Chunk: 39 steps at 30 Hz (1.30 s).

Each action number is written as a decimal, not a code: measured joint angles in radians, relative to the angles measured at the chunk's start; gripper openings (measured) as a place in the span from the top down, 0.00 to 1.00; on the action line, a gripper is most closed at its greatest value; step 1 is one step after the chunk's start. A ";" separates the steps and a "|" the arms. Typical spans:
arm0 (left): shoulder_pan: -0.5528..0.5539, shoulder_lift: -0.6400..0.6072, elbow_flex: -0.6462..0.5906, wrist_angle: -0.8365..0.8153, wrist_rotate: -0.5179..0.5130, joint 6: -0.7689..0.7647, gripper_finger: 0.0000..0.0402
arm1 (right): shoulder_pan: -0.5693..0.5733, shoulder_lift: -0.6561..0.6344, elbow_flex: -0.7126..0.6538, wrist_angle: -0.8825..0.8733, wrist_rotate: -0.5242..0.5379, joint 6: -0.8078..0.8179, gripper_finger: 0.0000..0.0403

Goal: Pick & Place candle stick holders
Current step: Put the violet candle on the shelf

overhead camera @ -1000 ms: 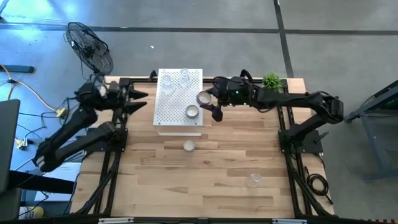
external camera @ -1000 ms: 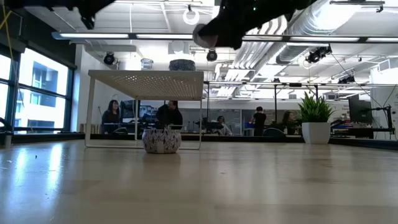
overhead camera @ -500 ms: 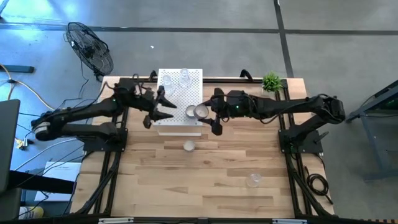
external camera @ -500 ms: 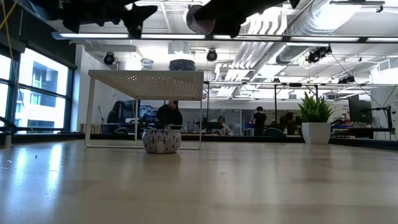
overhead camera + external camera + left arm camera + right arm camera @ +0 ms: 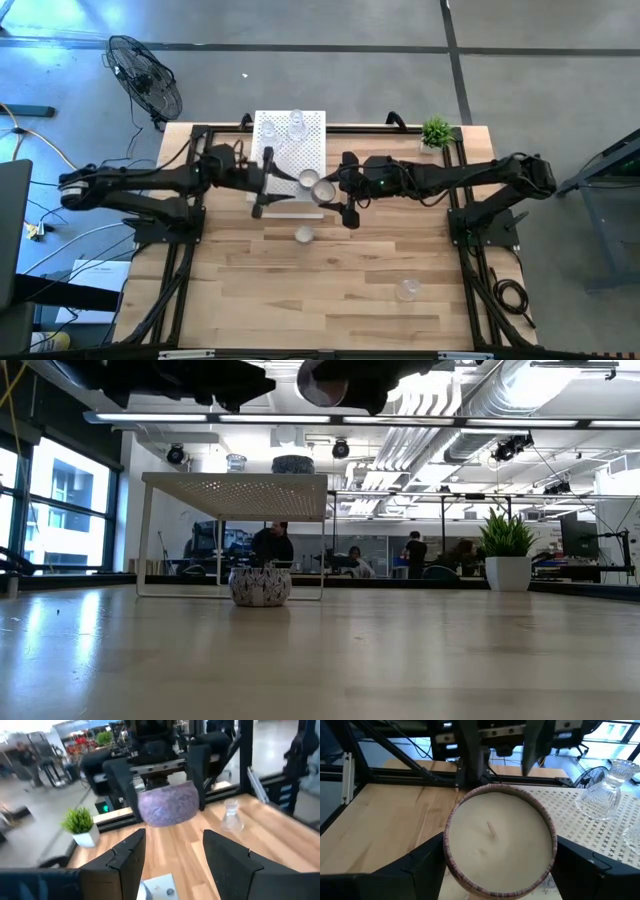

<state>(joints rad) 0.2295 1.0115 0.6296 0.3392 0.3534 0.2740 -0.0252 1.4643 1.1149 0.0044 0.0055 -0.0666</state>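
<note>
Right gripper (image 5: 336,192) gripped a round silvery candle holder (image 5: 499,840) above the white perforated box's (image 5: 285,150) front edge; a handover to the left gripper seemed next, needing a steady hold. Left gripper (image 5: 266,182) hovered open nearby.

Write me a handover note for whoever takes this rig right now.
Right gripper: shut on a round candle holder, held above the white perforated box at its front right edge.
Left gripper: open, empty, over the box, facing the right one.
Done: one round holder and two glass ones on the box.
Left: round holder and glass holder on the table.
</note>
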 joint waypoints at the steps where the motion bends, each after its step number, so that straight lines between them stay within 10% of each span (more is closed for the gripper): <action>1: -0.018 0.005 0.000 0.003 -0.026 0.031 0.52 | 0.002 0.000 0.000 0.000 0.000 0.006 0.29; 18: -0.307 0.052 0.001 0.102 -0.501 0.850 0.52 | 0.007 0.000 0.000 0.015 -0.046 0.076 0.29; 39: -0.337 0.207 0.060 0.204 -0.642 0.969 0.52 | 0.007 0.001 0.000 -0.005 -0.046 0.093 0.29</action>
<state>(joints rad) -0.1072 1.2182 0.6891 0.5432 -0.2886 1.2428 -0.0185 1.4651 1.1145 -0.0008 -0.0402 0.0261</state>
